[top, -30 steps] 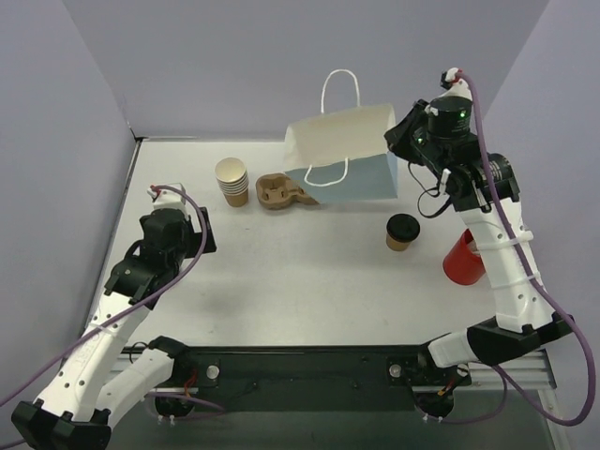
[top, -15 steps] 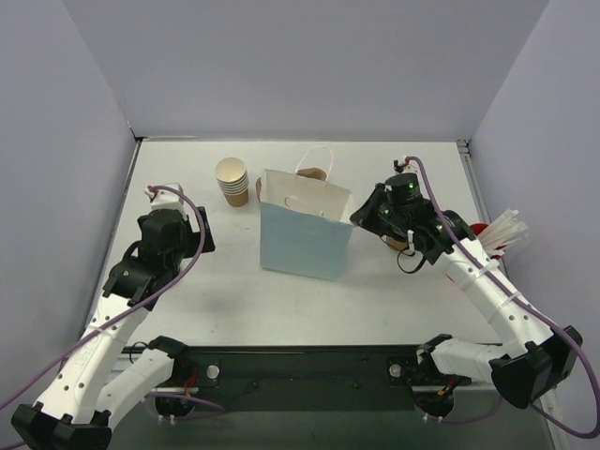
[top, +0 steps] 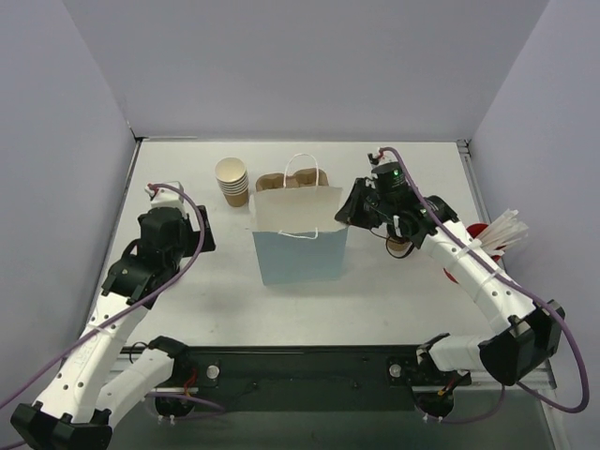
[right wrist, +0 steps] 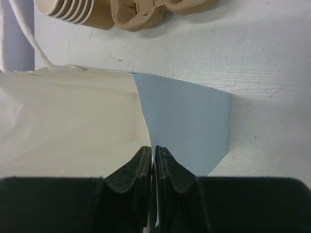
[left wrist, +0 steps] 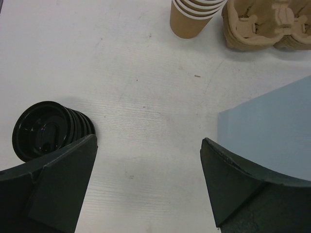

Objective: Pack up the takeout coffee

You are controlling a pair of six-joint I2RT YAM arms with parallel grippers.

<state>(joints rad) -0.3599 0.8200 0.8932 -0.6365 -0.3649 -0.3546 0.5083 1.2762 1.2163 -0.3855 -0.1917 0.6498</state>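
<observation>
Swung down since, the blue bag [top: 300, 253] stood upright mid-table, right gripper [right wrist: 153, 151] clamped on its rim, left gripper [left wrist: 148, 160] spread idle. Bag-setting seemed done; next: release, then fill the tray [top: 270, 178] with the lidded cup [top: 399, 247] by that arm.

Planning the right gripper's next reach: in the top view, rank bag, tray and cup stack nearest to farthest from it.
1. The bag, pinched at its rim by the right gripper.
2. The tray, behind the bag.
3. The cup stack, left of the tray.
</observation>
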